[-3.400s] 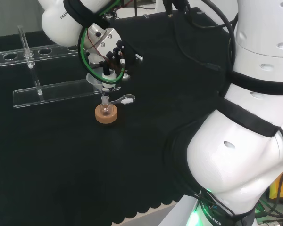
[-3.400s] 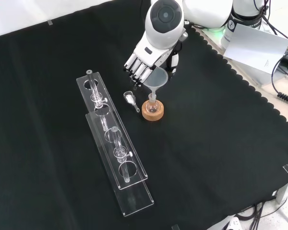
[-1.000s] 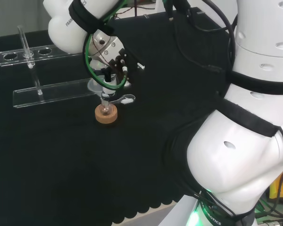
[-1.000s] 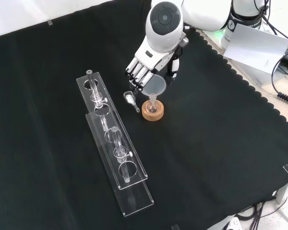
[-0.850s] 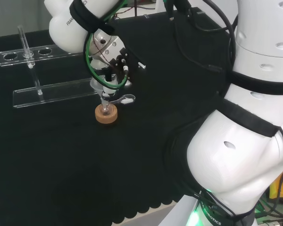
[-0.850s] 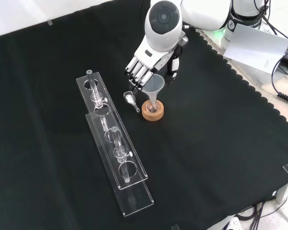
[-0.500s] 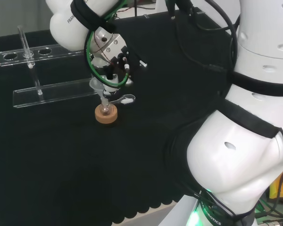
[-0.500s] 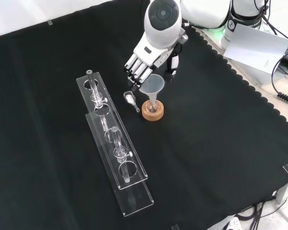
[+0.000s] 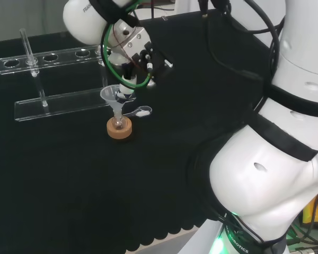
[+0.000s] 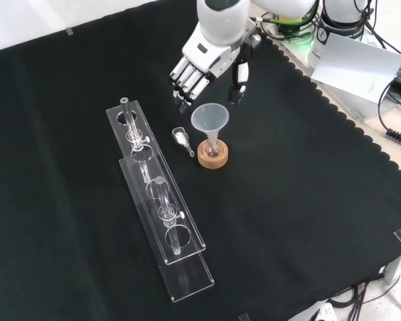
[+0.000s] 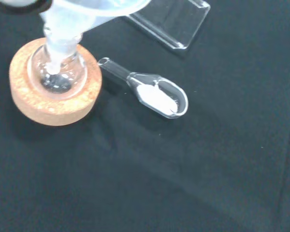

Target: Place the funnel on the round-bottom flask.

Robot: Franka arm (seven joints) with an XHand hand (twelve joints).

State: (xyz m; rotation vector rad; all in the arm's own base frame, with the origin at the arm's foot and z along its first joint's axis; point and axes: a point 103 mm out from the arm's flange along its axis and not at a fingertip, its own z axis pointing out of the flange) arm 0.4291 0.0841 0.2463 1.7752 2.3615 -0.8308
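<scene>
The funnel is sitting upright in the round-bottom flask on its cork ring, just below the fingers. The hand is hovering above, fingers spread and holding nothing.

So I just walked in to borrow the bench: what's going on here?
The funnel now stands on its own in the neck of the little round flask, which sits in a cork ring. The robot hand hangs above it, fingers open, holding nothing. A small glass scoop with white powder lies beside the ring.
</scene>
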